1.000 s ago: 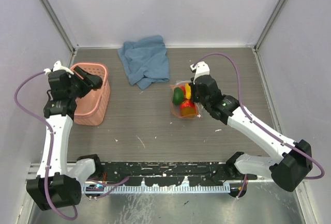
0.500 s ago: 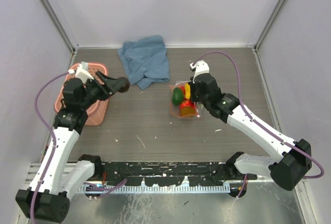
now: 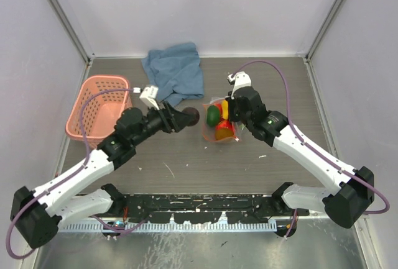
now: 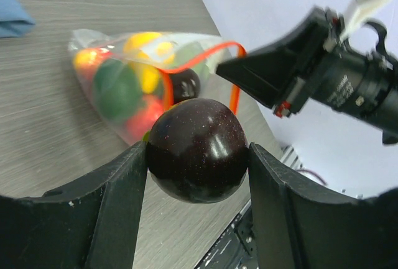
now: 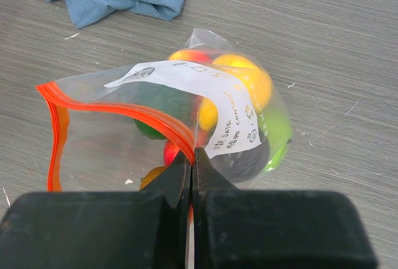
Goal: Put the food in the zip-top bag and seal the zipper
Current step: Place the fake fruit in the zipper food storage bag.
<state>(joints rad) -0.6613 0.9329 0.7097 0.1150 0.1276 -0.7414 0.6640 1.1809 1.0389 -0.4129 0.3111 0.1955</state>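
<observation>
Grey worktop (image 3: 180,157), bag (image 5: 112,141) mid-right with fruits (image 3: 213,115) inside. Right claw (image 5: 191,157) clamped on the zipper (image 5: 106,102), holding the mouth open; left claw (image 3: 185,118) grips a dark fruit (image 4: 198,151) just beside it. Loading step, I reckon: next, line up and let go.

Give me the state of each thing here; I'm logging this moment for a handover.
left gripper: shut on dark brown toy fruit
dark brown toy fruit: held, outside the bag
right gripper: shut on zip-top bag rim
zip-top bag: mouth open, other toy fruits inside
zipper: unsealed
pink basket: upright
blue cloth: crumpled
</observation>
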